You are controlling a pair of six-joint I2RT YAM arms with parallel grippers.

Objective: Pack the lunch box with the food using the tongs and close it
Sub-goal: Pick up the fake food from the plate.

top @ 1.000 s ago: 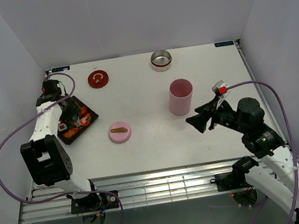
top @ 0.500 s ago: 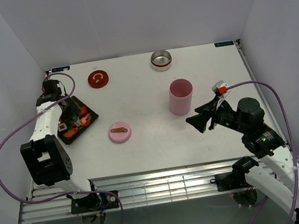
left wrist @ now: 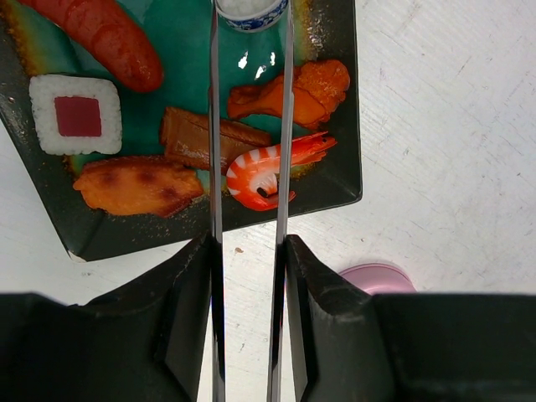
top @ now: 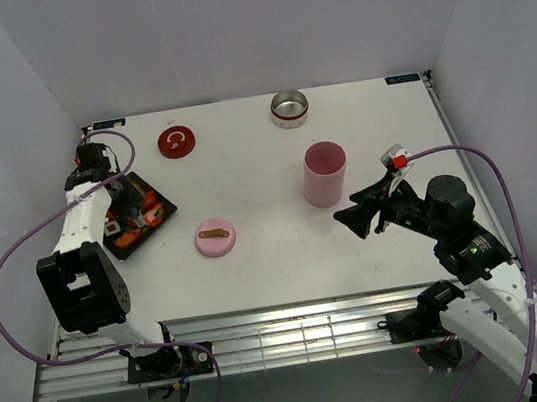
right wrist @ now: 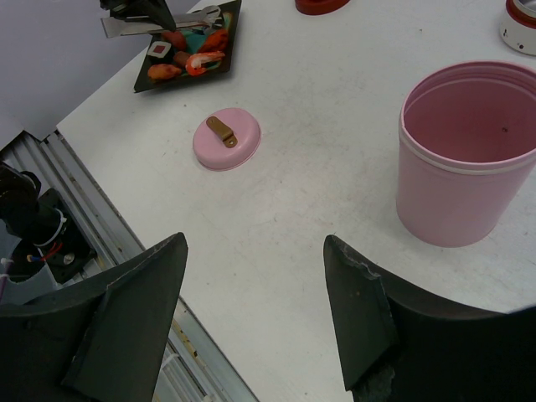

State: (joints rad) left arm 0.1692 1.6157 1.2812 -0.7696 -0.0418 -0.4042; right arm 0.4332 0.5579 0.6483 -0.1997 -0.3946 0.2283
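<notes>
Left wrist view: the left gripper (left wrist: pixel 249 251), at the bottom edge, is clenched on the tongs (left wrist: pixel 215 167), one finger pressed on the outer side of each thin arm. The two arms run up the middle of the frame over the black tray (left wrist: pixel 188 79), which fills the upper left. The shrimp (left wrist: pixel 260 176) lies between the arms near the tray's lower edge. The tips reach a white ball (left wrist: pixel 251 8) at the top edge; whether they touch it cannot be told. Beside these on the tray lie a white square piece with a red centre (left wrist: pixel 77 115), a red sausage (left wrist: pixel 105 38), an orange fried slab (left wrist: pixel 138 186) and an orange drumstick (left wrist: pixel 301 92).

Top view: the tray sits at the table's (top: pixel 277 260) left edge under the left gripper (top: pixel 124 197). The right gripper (top: pixel 357 216) hangs at right of centre, released and grasping nothing, near the upright pink cup (top: pixel 325 174). A pink lid (top: pixel 215 237) lies between tray and cup. A red lid (top: pixel 176 141) and a metal tin (top: pixel 289 108) rest along the far edge.
</notes>
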